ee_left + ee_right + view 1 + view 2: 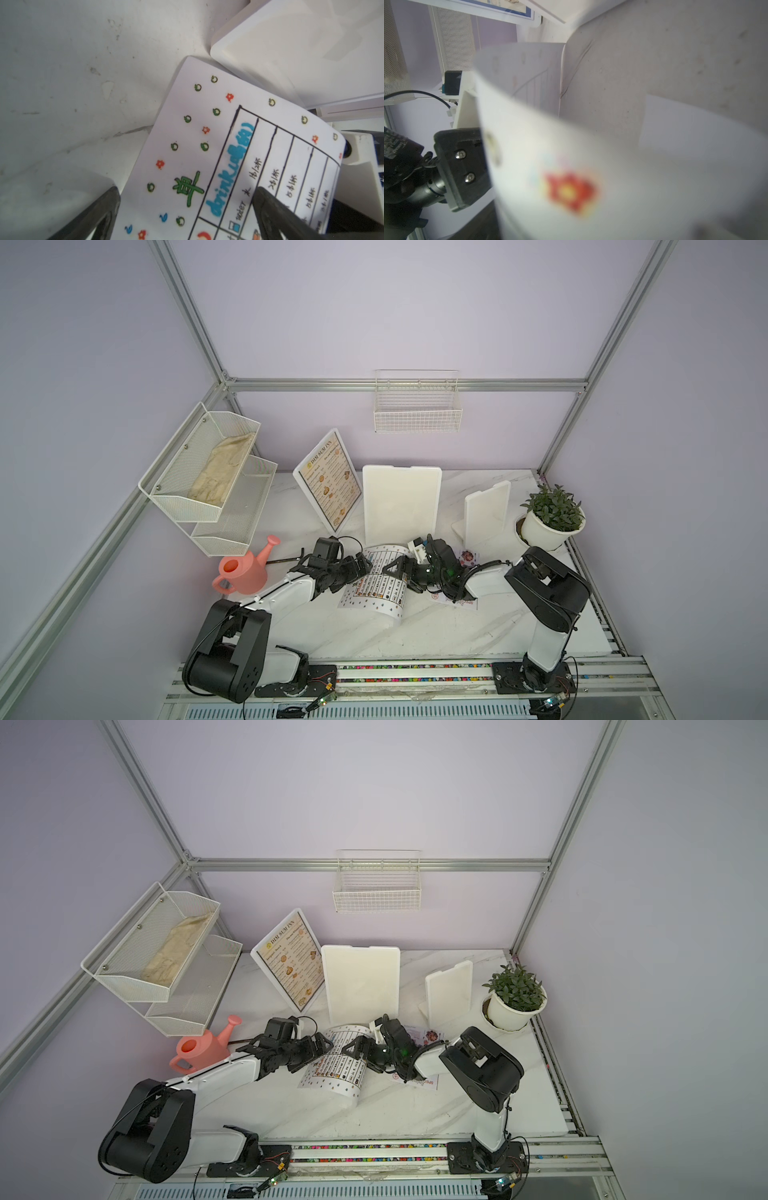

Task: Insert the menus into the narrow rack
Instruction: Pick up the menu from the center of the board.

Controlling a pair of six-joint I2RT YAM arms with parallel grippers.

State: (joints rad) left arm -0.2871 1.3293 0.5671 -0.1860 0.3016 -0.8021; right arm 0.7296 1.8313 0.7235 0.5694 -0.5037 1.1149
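The white grid menu point(380, 593) point(338, 1077) lies mid-table with its right side curled up. My left gripper point(362, 570) point(187, 193) is open at its left edge, one finger point(276, 214) over the printed table. Opposite it, my right gripper point(405, 577) stands with its fingers spread at the sheet's right edge; in the right wrist view the curled sheet point(550, 145) hides the jaws. The "DIM SUM INN" menu point(328, 481) leans upright at the back. The small leaflet point(468, 559) lies under my right arm. The narrow white wire rack point(417, 408) hangs on the back wall.
A pink watering can point(245, 570) stands at the left, below a two-tier mesh shelf point(208, 489) holding a cloth. Two upright white boards point(401, 506) point(486, 512) stand behind the grippers. A potted plant point(552, 516) sits at the back right.
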